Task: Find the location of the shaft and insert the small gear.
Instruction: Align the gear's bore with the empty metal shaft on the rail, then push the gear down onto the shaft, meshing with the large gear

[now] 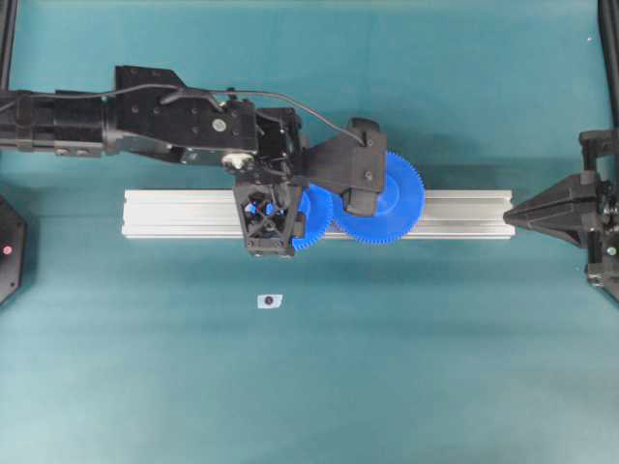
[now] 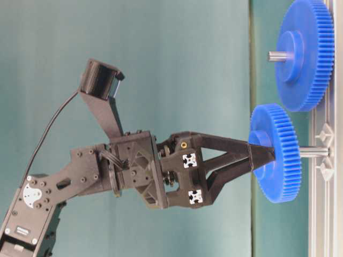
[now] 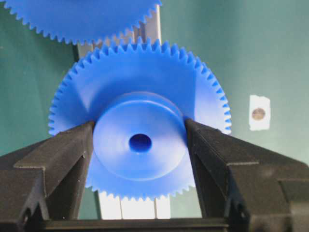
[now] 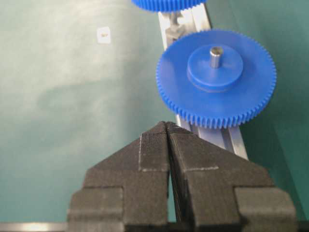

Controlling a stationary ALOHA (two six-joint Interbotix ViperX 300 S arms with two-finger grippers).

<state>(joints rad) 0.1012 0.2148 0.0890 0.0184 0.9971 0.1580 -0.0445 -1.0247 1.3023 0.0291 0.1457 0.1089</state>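
Note:
The small gear, a blue toothed disc with a raised hub and a dark centre hole, hangs tilted a little above the aluminium rail. My left gripper is shut on its hub, one finger on each side. In the table-level view the silvery shaft runs from the rail straight into the underside of the small gear. From the hub side the pin does not show in the hole. My right gripper is shut and empty, and rests at the rail's right end.
A larger blue gear with a grey pin in its hub sits on the rail beside the small gear, their teeth close together. A small white tag with a dark dot lies on the green mat in front of the rail.

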